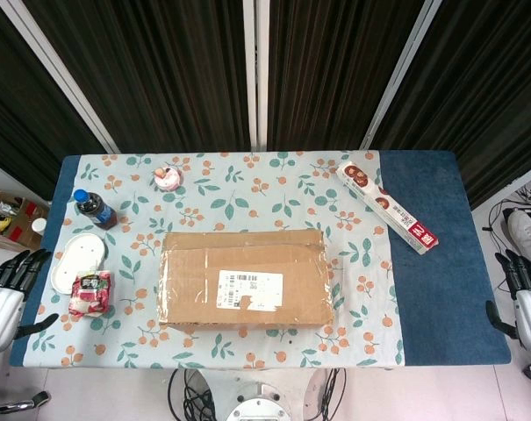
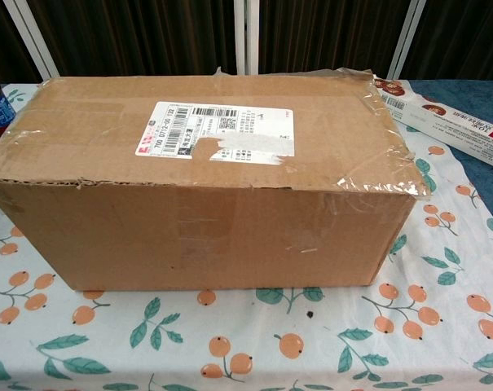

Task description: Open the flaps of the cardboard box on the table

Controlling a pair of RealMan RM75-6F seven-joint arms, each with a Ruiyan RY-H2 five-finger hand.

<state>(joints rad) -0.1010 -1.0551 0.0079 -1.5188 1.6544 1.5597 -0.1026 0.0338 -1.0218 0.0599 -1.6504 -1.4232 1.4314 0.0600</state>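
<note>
Nearest the robot, both hands wait off the worktop's [image 1: 423, 333] side edges: the left hand [image 1: 6, 294] and right hand [image 1: 528, 303] each have fingers spread, holding nothing, well apart from the cardboard box [image 1: 245, 279]. The box sits mid-worktop on the floral cloth [image 1: 247, 189], flaps flat and taped, so the task seems unstarted; every flap remains to be lifted. Its white shipping label [image 2: 217, 132] carries barcodes and print too small to read. Farther back lie a long red-and-white carton [image 1: 388, 208] and a capped bottle [image 1: 96, 209]; a snack packet [image 1: 90, 293] lies left of the box.
</note>
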